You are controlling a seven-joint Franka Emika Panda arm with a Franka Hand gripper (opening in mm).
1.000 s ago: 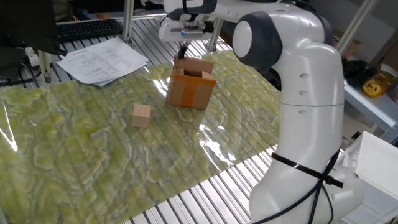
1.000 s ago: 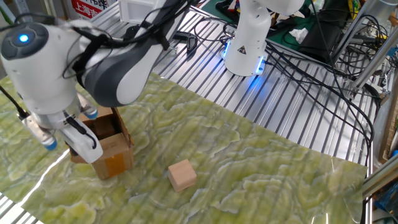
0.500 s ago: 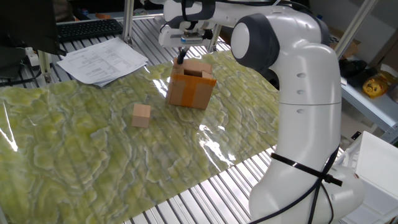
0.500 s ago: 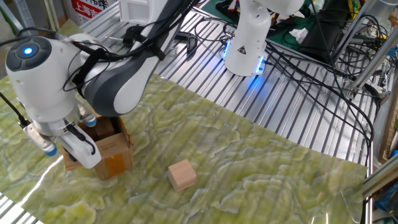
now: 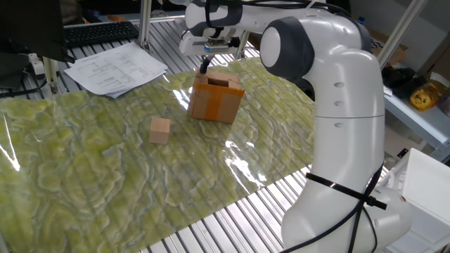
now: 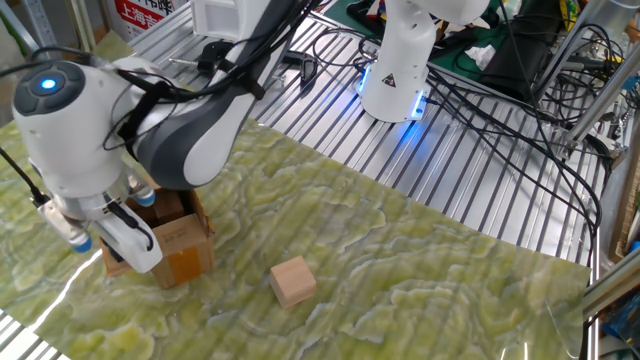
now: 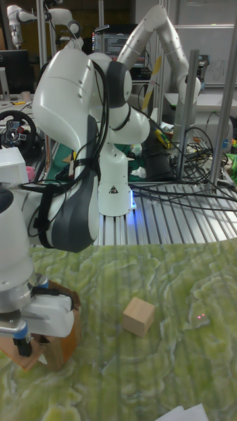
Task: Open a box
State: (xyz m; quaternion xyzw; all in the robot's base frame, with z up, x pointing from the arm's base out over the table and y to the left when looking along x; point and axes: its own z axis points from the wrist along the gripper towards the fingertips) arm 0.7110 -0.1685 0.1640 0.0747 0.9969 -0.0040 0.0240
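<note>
A: What stood around the box (image 5: 216, 99)?
B: Green mat (image 5: 105, 176), papers (image 5: 116, 67) behind, wooden cube (image 5: 159, 130) well apart. Box sat mid-mat, top flaps up.
A: Gripper (image 5: 204, 65)?
B: Just above the box's rim. It was in sight in the other views; jaw state unclear.

surface (image 5: 211, 225): slatted metal, mostly under a green marbled sheet (image 5: 91, 176)
box (image 5: 215, 97): on sheet, right under the claw (image 5: 204, 65), flaps up
wooden cube (image 5: 159, 130): on sheet, well apart from claw, to one side of the box
papers (image 5: 116, 68): on bare slats, off sheet edge
</note>
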